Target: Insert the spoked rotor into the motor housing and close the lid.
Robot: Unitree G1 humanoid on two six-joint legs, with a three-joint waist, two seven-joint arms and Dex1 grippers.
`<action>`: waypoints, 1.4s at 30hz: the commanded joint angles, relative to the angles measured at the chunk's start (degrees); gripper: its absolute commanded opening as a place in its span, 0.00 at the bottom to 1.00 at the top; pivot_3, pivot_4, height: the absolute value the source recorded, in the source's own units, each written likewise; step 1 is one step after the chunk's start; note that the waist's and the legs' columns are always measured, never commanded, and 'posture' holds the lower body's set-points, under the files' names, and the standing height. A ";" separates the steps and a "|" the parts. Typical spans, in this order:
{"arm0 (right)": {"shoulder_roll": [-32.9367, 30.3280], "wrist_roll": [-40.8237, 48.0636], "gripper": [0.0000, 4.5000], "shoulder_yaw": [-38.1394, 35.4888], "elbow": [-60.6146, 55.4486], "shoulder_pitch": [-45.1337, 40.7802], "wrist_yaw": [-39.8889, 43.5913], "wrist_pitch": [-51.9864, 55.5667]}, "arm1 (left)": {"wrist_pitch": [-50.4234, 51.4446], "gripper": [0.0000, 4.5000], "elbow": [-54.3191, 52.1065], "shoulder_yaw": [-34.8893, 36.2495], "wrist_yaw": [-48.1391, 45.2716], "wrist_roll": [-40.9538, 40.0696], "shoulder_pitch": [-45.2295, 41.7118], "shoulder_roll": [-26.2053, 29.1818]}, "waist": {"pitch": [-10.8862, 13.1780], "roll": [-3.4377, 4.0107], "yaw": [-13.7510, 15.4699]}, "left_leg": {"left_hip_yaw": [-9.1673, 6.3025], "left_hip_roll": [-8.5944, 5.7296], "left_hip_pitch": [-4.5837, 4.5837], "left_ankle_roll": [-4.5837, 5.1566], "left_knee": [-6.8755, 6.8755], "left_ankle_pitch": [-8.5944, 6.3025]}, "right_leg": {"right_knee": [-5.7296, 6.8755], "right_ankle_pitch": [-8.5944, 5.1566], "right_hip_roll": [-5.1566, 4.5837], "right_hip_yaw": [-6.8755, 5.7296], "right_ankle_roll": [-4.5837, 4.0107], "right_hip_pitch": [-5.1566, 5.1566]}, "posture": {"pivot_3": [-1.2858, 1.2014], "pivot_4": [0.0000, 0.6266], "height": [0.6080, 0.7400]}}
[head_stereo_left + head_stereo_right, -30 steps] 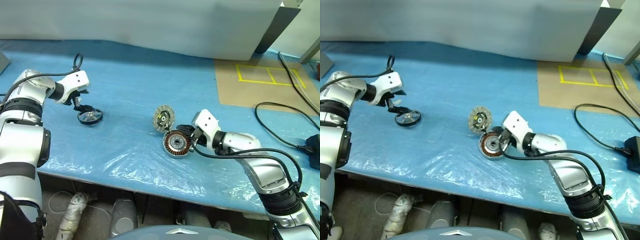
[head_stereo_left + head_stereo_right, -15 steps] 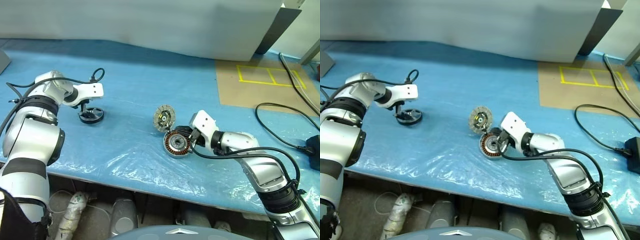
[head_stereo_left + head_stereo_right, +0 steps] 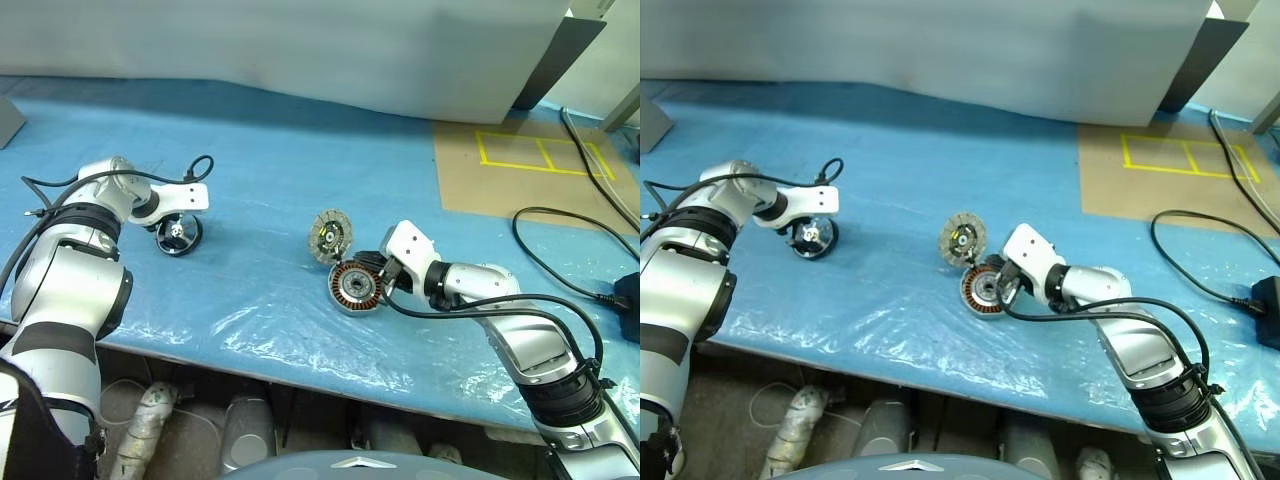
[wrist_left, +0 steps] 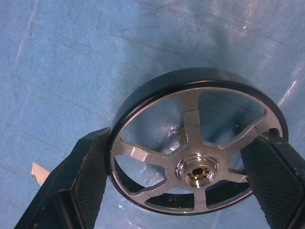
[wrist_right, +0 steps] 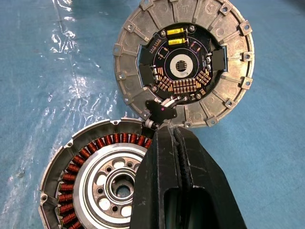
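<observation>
Looked like a robotics lab or test workshop rather than a home: a long bench wrapped in crinkled blue plastic sheeting (image 3: 250, 300), backed by a plain white panel wall (image 3: 300, 50). Carried a brown cardboard mat marked with yellow tape rectangles (image 3: 530, 150) at the far right, with loose black power cables (image 3: 560, 225) trailing beside it. Held bare motor parts, among them an opened grey metal housing with copper windings (image 3: 353, 288).

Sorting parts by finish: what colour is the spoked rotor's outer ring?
Black, around silver spokes; the spoked rotor shows best in the left wrist view.
</observation>
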 commanded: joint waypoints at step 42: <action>1.42 4.15 0.00 -7.53 -1.83 0.95 -3.85 -0.01 | -6.80 0.84 -10.75 5.89 -10.87 -16.21 -4.97 0.91 | 0.07 0.05 -0.06 | 0.02 -0.02 -0.01 0.00 -0.07 0.00 | -0.08 -0.02 0.03 0.00 -0.03 -0.02 | 0.52 0.24 1.00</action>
